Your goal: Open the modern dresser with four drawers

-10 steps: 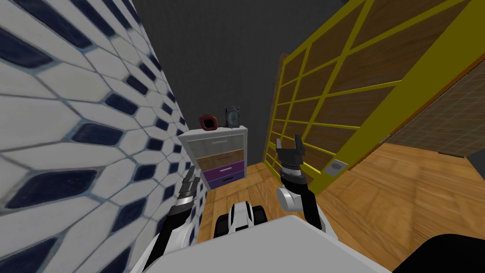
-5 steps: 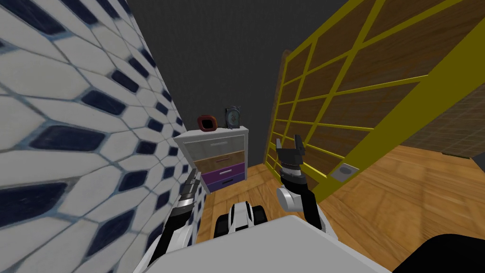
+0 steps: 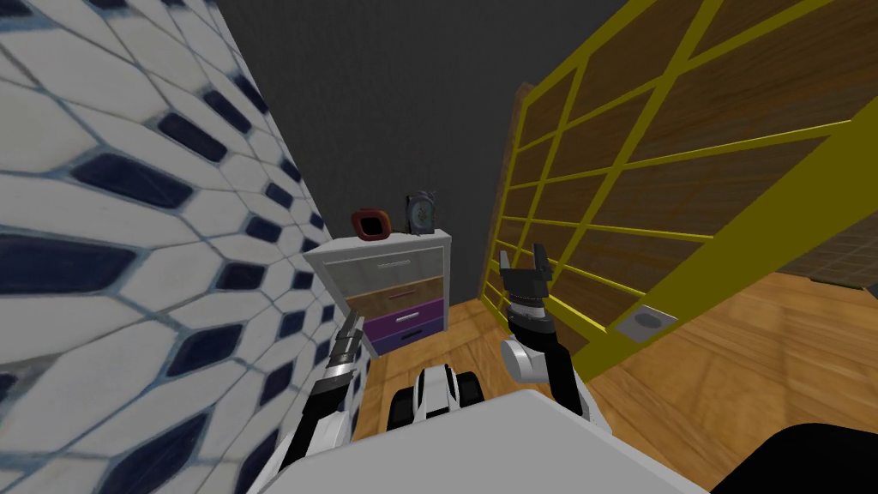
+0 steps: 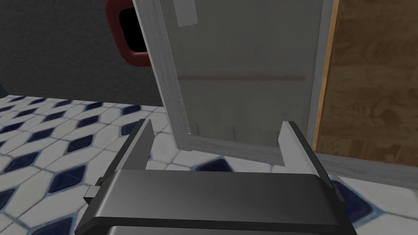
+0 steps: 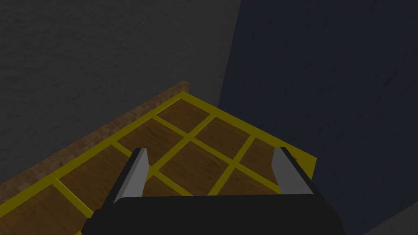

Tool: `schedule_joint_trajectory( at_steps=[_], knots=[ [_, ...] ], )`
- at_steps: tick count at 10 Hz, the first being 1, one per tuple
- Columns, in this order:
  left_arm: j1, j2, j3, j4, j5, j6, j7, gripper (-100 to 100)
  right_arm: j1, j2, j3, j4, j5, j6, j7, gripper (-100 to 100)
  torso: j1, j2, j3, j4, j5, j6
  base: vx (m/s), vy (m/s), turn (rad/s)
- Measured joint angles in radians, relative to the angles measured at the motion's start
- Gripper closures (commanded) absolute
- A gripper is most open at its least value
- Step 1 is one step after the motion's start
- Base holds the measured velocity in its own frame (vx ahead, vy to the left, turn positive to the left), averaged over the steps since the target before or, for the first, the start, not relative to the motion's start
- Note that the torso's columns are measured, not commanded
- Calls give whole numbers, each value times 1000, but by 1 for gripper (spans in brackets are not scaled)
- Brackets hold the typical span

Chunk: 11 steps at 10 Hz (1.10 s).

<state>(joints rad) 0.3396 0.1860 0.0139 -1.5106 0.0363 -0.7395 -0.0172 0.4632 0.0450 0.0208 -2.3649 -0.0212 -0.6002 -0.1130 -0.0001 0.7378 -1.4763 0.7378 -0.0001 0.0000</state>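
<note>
The dresser [image 3: 396,290] stands on the wooden floor [image 3: 729,360] in the corner where the blue-and-white tiled wall [image 3: 129,257] meets the dark grey wall [image 3: 386,103]. Its side sits against the tiles and its back against the grey wall. It has a pale grey frame and four stacked drawers: light grey at the top, then tan, purple and a darker purple at the bottom. Each has a slim bar handle, and all four fronts lie flush with the frame, shut.

Two small things sit along the back edge of the dresser's top. A red-rimmed frame [image 3: 371,223] is nearer the tiled-wall side, and a grey clock-like piece [image 3: 420,212] is just beside it, toward the other corner.

The left claw [image 3: 347,336] hangs low beside the tiled wall, near the dresser's lower front corner on that side and apart from it. In the left wrist view its two fingers stand wide apart with nothing between them. The dresser's pale frame edge shows beyond the gap, and the red rim lies past the dresser's top.

The right claw [image 3: 525,259] is raised on the far side of the floor, well apart from the dresser. Its fingers are spread and empty, pointing at a brown panel with a yellow lattice [image 3: 652,163]. A small grey plate [image 3: 643,321] is set into the yellow frame low down.
</note>
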Motion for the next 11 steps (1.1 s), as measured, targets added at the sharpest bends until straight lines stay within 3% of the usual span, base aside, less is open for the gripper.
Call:
schedule_joint_trajectory(
  at_steps=[11],
  knots=[
    [-78, -26, 34, 285, -9, -85, 0, -100, 0, 0, 0, 0, 0, 0, 0, 0, 1, -1, -1, 0, 0, 0, 82, 0, 0]
  ],
)
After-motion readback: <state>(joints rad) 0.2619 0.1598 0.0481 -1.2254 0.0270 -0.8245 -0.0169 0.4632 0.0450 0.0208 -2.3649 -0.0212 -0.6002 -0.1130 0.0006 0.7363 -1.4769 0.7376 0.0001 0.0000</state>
